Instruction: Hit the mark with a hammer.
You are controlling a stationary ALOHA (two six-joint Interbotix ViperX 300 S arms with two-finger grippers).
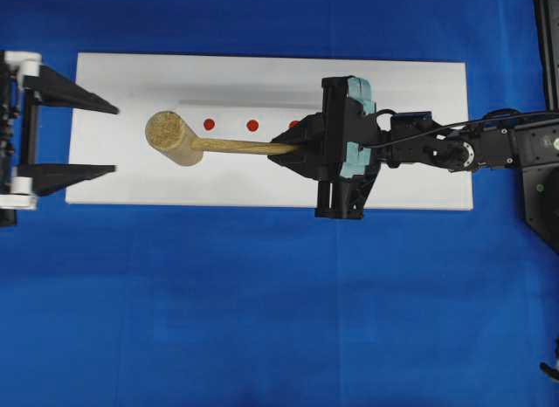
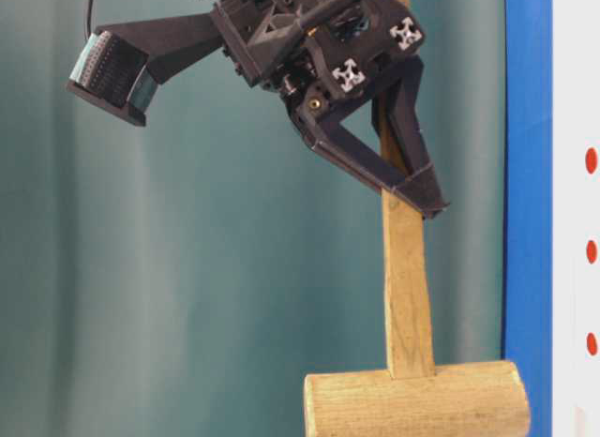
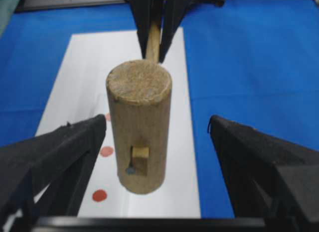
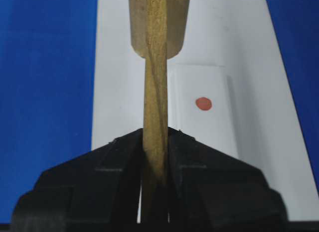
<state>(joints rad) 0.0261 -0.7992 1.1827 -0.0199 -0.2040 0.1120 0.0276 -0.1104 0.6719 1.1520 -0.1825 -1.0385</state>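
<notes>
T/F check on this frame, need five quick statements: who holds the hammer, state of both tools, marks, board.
1. The right tool is shut on the hammer handle. True.
2. The left tool grips the hammer head. False: it stands open at the board's left end, touching nothing.
3. The red marks sit on a white board. True.
4. The board lies on a green cloth. False: the blue cloth is under it.
5. The hammer head lies flat among the marks. False: the wrist views show it held above the board.
</notes>
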